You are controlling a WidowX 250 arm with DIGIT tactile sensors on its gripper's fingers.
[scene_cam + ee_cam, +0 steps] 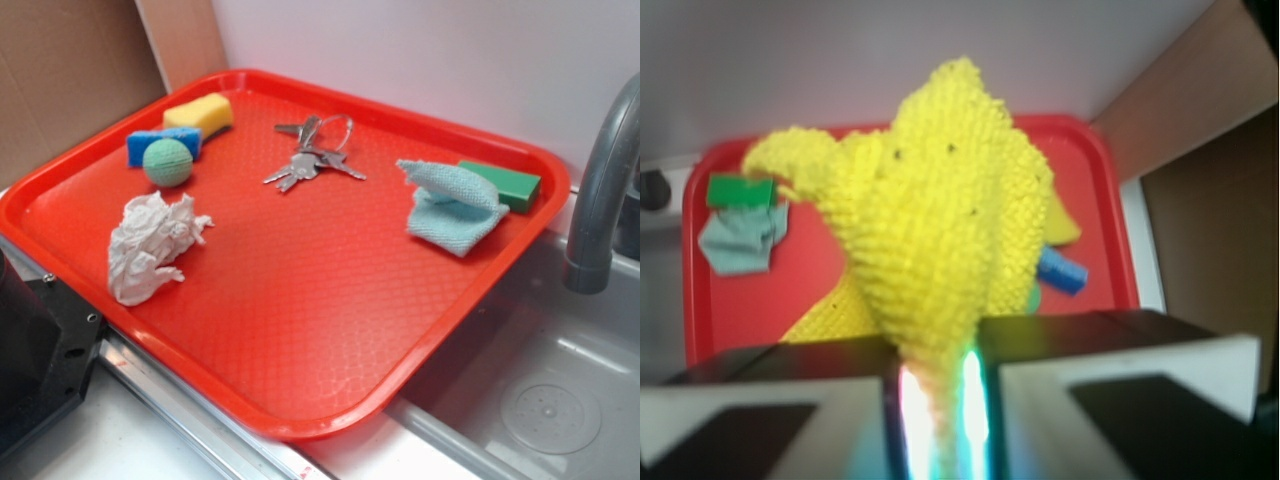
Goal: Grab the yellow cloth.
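In the wrist view the yellow cloth (940, 210) fills the middle, nubbly and bunched into a cone. Its narrow end is pinched between my two pads. My gripper (938, 400) is shut on that end, and the cloth hangs over the red tray (730, 310), hiding much of it. Neither the yellow cloth nor my gripper appears in the exterior view, where the red tray (300, 330) lies in full view.
On the tray are a yellow sponge (200, 113), a blue sponge (160, 143), a teal ball (167, 162), crumpled white paper (150, 245), keys (312, 150), a teal cloth (450, 205) and a green block (505, 183). A grey faucet (600, 190) and a sink stand at the right.
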